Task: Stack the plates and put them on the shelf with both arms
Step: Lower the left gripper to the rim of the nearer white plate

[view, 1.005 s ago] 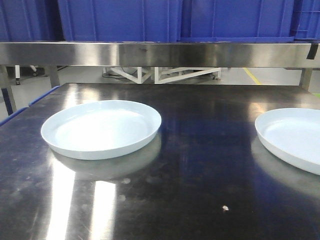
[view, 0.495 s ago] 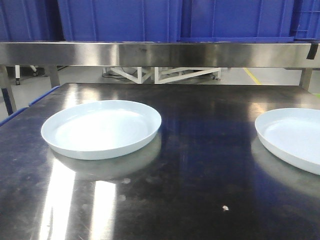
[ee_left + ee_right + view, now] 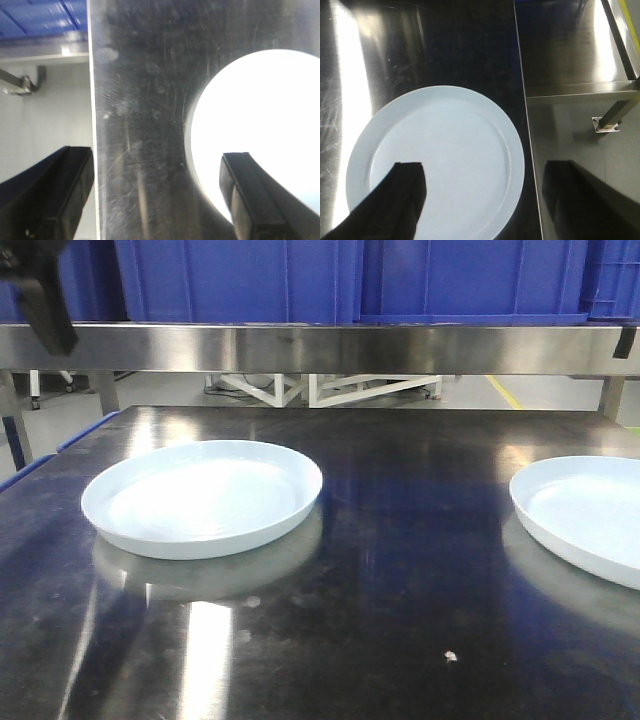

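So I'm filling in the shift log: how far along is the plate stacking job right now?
Nothing looks done yet: the left plate and right plate lie apart on the table, unstacked. In hand: the left gripper hovers open by the left plate's rim, the right gripper open above the right plate; neither holds anything. Left to do: grasp, stack, then lift both onto the shelf.
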Available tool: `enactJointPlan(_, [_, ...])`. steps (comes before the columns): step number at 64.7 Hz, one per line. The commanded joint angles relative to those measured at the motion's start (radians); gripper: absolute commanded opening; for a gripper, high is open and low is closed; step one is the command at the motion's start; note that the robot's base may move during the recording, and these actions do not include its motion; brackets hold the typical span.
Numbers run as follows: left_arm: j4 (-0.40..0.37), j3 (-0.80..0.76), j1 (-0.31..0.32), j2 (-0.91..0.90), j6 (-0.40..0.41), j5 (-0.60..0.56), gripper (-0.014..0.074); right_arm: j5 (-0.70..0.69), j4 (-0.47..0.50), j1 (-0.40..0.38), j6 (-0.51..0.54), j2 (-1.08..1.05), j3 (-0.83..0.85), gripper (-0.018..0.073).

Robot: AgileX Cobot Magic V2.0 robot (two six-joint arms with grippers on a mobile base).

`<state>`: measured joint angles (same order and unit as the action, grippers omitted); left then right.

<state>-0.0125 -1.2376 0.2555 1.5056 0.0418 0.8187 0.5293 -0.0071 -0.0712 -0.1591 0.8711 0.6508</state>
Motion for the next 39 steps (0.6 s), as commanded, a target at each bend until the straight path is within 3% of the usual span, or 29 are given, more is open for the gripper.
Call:
enactJointPlan(1, [-0.030,-0.030,0.006,0.001,0.002,-0.071,0.0580,-0.077,-0.003,0.000,0.008,-0.005,0.038,0.0592])
enactJointPlan(39, [-0.039,-0.030,0.083,0.128,0.002,-0.117,0.0580,-0.085,-0.003,0.000,0.008,-0.005,0.038,0.0592])
